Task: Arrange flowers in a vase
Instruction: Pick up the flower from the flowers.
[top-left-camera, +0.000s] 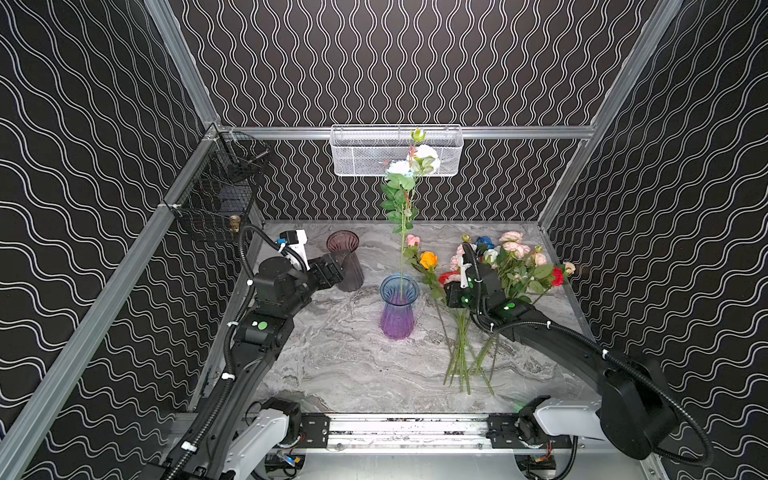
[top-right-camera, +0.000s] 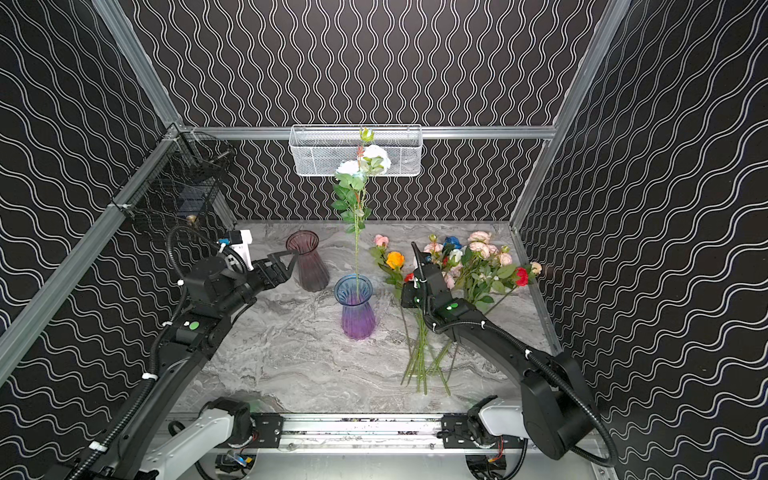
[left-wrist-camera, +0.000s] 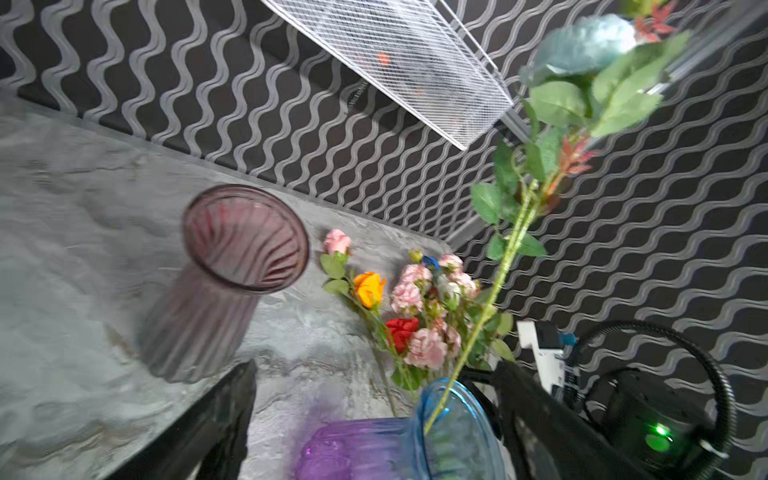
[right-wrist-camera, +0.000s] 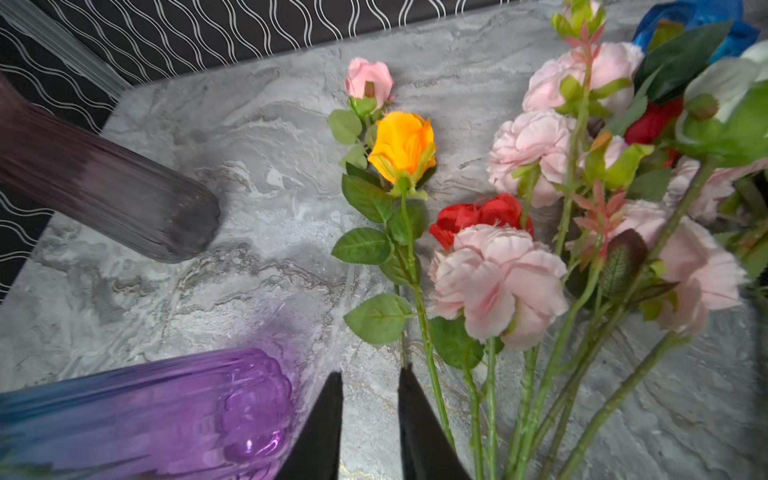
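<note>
A blue-to-purple glass vase (top-left-camera: 398, 309) (top-right-camera: 355, 309) stands mid-table with one tall white-bloomed flower (top-left-camera: 400, 168) upright in it, its stem (left-wrist-camera: 494, 286) running down into the blue mouth. The other flowers (top-left-camera: 498, 266) (right-wrist-camera: 498, 270) lie heaped on the table to its right: pink, red, blue, white and an orange rose (right-wrist-camera: 403, 143). My right gripper (right-wrist-camera: 371, 376) hangs low at the heap's left edge. Its jaws are slightly apart over bare marble, and a green stem lies just outside one finger. My left gripper (top-right-camera: 291, 259) (left-wrist-camera: 374, 399) is open and empty beside a mauve vase.
The smoky mauve vase (top-left-camera: 345, 262) (left-wrist-camera: 232, 270) stands upright at the back left, close to my left fingers. A white mesh basket (top-left-camera: 374, 151) hangs on the back wall and a black wire basket (top-left-camera: 216, 199) on the left rail. Flower stems (top-left-camera: 461, 361) reach toward the front edge.
</note>
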